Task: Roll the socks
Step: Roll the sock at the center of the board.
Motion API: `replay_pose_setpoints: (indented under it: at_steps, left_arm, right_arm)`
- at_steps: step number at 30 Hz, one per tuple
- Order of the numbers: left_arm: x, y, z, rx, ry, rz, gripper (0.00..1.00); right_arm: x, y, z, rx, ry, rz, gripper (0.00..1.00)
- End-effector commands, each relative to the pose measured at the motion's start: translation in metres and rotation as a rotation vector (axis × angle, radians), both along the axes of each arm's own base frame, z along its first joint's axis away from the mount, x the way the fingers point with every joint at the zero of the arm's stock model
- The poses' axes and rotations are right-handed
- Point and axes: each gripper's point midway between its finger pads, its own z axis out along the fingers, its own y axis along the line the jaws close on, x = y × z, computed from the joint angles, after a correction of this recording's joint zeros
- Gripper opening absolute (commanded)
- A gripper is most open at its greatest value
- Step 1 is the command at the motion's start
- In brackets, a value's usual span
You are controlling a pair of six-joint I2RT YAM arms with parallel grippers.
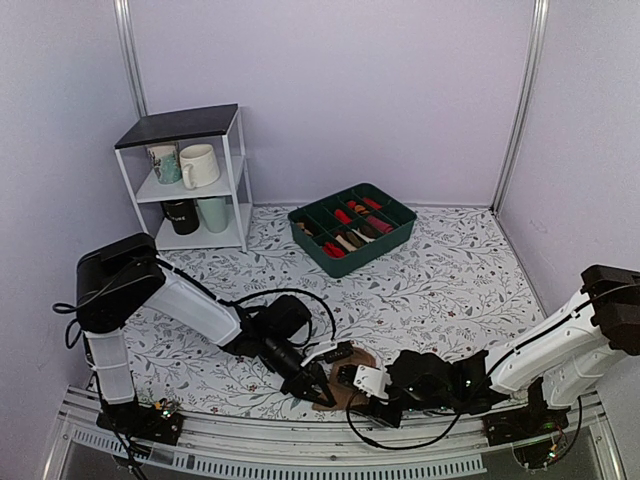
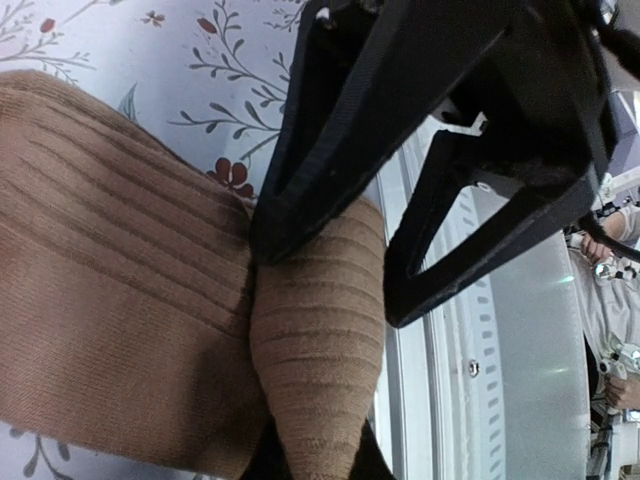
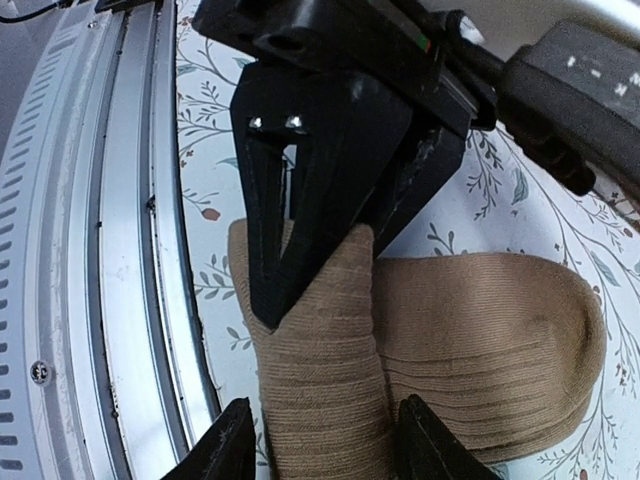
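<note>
Enclosure: plain pale lilac walls (image 1: 350,90) at back and both sides. Silver metal upright post (image 1: 128,50) at the back-left corner, a second silver post (image 1: 522,110) at the back right.

Desk (image 1: 450,280) covered in white cloth printed with grey leafy sprigs and small red flowers.

Back left on the desk: small white metal-frame shelf unit (image 1: 242,190) with a black top panel.
- Upper shelf: patterned mug (image 1: 164,162) beside a cream mug (image 1: 200,165).
- Lower shelf: black mug (image 1: 180,216) beside a pale green mug (image 1: 214,213).

Right of the shelf unit, near the back wall: dark green divided tray (image 1: 385,250), set at an angle, holding red, cream and dark rolls.

Ribbed silver aluminium rail (image 1: 300,455) runs along the desk's near edge.

Light even, diffuse; shadows soft.
</note>
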Motion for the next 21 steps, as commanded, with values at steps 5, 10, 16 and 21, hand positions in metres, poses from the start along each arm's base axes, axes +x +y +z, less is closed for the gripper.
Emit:
replay_pose_setpoints:
  at_steps: [5, 10, 16, 21]
  left_arm:
    - [-0.011, 0.04, -0.055, 0.25, 0.06, 0.037, 0.0]
    - [-0.008, 0.038, -0.055, 0.245, 0.047, 0.048, 0.02]
    - [0.017, 0.022, -0.017, 0.114, -0.128, 0.093, 0.22]
    - [0.035, 0.013, 0.042, -0.108, -0.362, 0.123, 0.37]
  right_arm:
    - [-0.008, -0.003, -0.022, -0.068, 0.083, -0.023, 0.44]
    - [-0.008, -0.003, -0.031, -0.108, 0.109, -0.036, 0.19]
    - [-0.014, -0.019, -0.042, -0.123, 0.273, -0.085, 0.14]
    - [-0.017, -0.033, -0.045, -0.102, 0.448, -0.104, 0.15]
